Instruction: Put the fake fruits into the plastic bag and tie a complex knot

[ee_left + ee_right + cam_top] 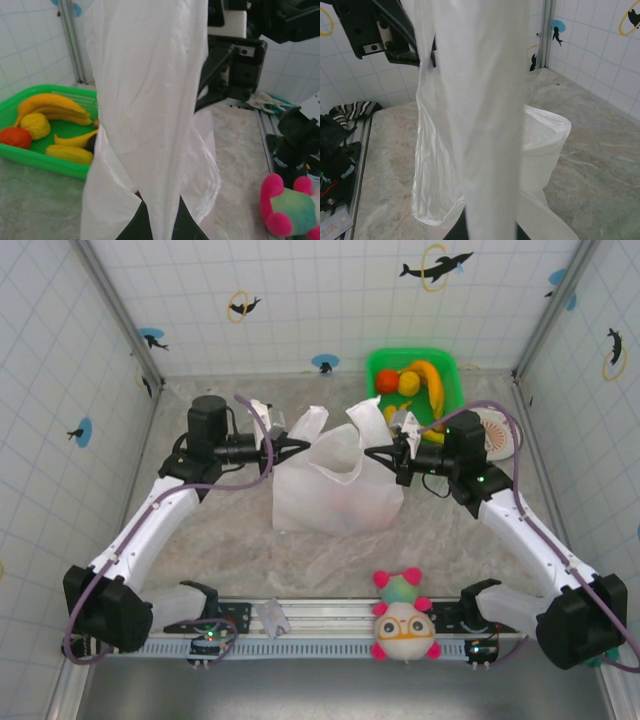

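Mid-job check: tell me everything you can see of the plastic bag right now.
The plastic bag is thin, white, semi-translucent, crinkled film, standing on the table with its mouth open upward. Its two handle straps stick up, untied. The left gripper is shut on its left side, the right gripper on its right side, near the straps. A faint reddish tint shows through low down; contents unclear.

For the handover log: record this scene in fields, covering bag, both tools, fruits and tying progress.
bag: thin white plastic carrier bag, standing mid-table
left tool: shut on its left handle
right tool: shut on its right handle
fruits: glossy plastic toy fruits in green square plastic basket behind bag
tying: handles not yet joined
near edge: round pink-and-green plush toy
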